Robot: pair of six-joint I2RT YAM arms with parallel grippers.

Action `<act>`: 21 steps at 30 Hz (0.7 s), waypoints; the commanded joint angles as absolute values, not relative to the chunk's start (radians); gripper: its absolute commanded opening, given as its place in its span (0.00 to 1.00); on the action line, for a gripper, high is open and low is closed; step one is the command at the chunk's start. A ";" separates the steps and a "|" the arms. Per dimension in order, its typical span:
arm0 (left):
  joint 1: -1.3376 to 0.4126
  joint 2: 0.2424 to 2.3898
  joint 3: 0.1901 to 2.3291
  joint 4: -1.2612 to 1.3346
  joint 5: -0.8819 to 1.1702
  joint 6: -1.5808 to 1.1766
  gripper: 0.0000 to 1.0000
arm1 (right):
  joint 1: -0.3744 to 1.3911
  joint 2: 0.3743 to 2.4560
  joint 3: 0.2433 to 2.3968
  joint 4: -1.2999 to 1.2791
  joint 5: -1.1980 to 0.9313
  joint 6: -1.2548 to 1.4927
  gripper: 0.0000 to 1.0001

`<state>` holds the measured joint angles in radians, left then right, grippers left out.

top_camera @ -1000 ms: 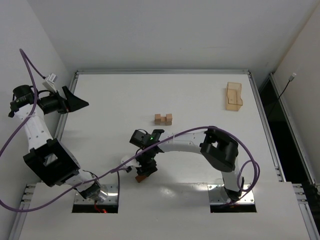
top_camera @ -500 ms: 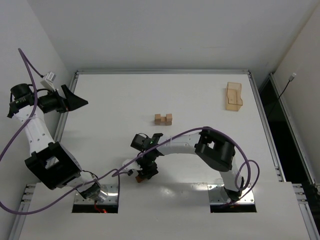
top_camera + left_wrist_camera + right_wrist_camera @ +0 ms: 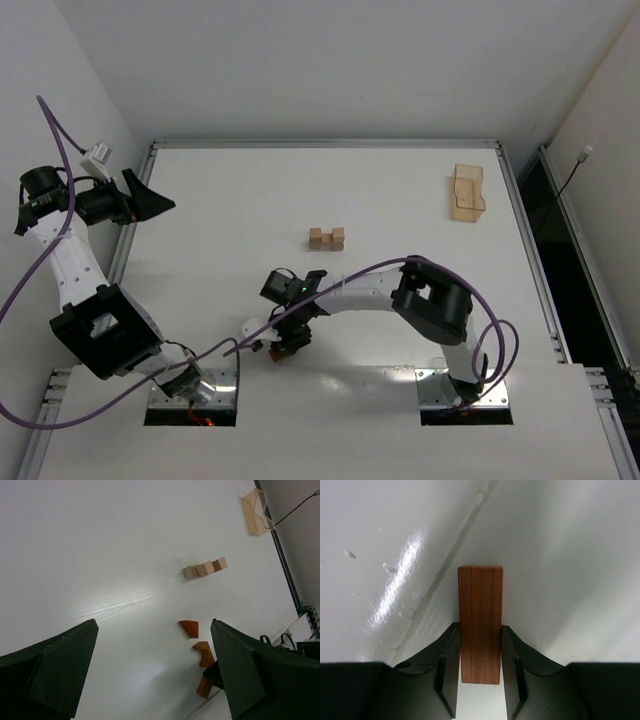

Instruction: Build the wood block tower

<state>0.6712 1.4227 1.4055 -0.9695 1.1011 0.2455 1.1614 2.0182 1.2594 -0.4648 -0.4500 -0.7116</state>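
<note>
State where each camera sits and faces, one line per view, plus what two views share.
Top external: high behind the robot, looking down on the table; left gripper and right gripper show.
Left wrist: raised by the table's left edge, looking across it; own open fingers show.
Right wrist: low, facing the tabletop; own fingers clamp the reddish-brown bar.
Shared: top external and left wrist both show tan blocks and tray.

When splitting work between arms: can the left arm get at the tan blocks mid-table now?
Probably yes. The left end effector is open and empty by the table's left edge, bare table lies between it and the tan blocks, and the right end effector works nearer the front, gripping a reddish bar.
</note>
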 commanded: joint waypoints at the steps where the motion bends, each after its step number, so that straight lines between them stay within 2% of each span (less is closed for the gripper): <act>1: 0.675 1.390 1.422 -0.920 1.118 0.253 0.94 | 1.117 1.909 1.197 -0.517 -0.371 -0.703 0.00; 8: 0.675 1.347 1.338 -0.796 1.008 0.212 1.00 | 1.017 1.639 1.150 -0.607 -0.338 -0.672 0.00; 11: 0.597 1.319 1.327 -0.775 0.889 0.239 1.00 | 0.948 1.569 1.207 -0.652 -0.337 -0.663 0.00; 15: 0.445 1.247 1.298 -0.681 0.718 0.252 1.00 | 0.856 1.615 1.414 -0.742 -0.337 -0.678 0.00; 18: 0.312 1.212 1.275 -0.625 0.571 0.232 1.00 | 0.775 1.732 1.579 -0.823 -0.374 -0.712 0.00; 21: 0.227 1.212 1.304 -0.624 0.566 0.212 1.00 | 0.707 1.879 1.773 -0.929 -0.399 -0.733 0.00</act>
<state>0.2668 1.2369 1.2823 -0.6918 0.6544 0.2272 0.7601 1.7718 1.6382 -0.8032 -0.3592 -0.7033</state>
